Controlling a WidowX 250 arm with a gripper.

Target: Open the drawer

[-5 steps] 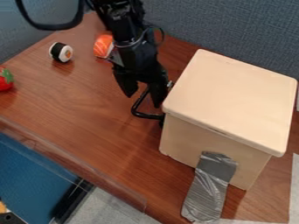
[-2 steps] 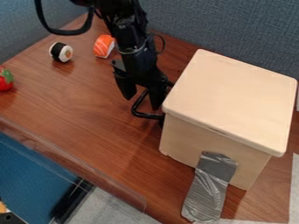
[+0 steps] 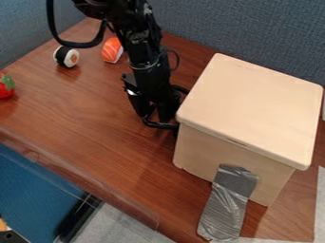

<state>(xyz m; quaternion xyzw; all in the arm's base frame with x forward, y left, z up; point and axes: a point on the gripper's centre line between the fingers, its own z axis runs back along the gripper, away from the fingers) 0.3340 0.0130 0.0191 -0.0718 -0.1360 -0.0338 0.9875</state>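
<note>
My claw (image 3: 155,117) hung beside the pale wooden box (image 3: 251,107), at the left of the view, its two fingers parted with a gap between them. The black drawer handle (image 3: 160,125) stuck out from that side, right at my fingertips; I could not tell whether I touched it.

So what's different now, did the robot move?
Yes, the gripper went down a little, onto the black handle. I can't tell if it's holding it. The handle, wooden box and sushi roll stayed put.
</note>
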